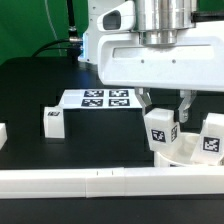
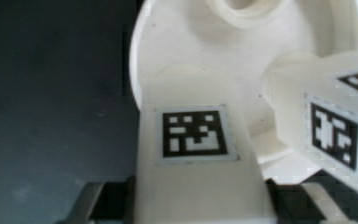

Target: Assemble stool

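Observation:
My gripper (image 1: pixel 163 110) is shut on a white block leg (image 1: pixel 158 129), which has a square tag on its face. I hold the leg upright over the left side of the round white seat disc (image 1: pixel 188 155). A second leg (image 1: pixel 211 136) stands on the seat at the exterior view's right. The third leg (image 1: pixel 53 121) stands alone on the black table at the left. In the wrist view the held leg (image 2: pixel 197 150) fills the gap between my fingers (image 2: pixel 105 197), with the seat (image 2: pixel 176 50) beneath it and the second leg (image 2: pixel 336 110) close beside it.
The marker board (image 1: pixel 105 98) lies flat behind the gripper. A long white border rail (image 1: pixel 100 181) runs along the front edge and hides the seat's lower part. A small white piece (image 1: pixel 3 133) shows at the left edge.

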You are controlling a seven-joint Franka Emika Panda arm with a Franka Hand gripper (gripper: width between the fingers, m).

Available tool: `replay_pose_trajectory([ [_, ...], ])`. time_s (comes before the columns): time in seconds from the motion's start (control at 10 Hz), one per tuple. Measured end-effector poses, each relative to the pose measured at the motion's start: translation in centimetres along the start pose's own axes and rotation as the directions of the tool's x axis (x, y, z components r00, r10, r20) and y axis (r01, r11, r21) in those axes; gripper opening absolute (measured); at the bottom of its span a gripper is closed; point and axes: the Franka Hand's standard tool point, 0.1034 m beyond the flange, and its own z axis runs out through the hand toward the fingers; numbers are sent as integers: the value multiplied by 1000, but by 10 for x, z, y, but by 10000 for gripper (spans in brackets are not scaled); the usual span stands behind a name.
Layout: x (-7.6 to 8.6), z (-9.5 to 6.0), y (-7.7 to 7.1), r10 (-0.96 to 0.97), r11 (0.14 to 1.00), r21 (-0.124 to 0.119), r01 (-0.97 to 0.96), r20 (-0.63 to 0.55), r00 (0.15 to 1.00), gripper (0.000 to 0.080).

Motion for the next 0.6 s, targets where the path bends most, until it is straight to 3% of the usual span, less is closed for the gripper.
replay_pose_trajectory([
  [0.2, -4, 0, 1, 259, 966, 7, -259, 13, 966, 338],
  [0.6, -5, 0, 2, 632, 774, 11, -633, 48, 774, 340],
])
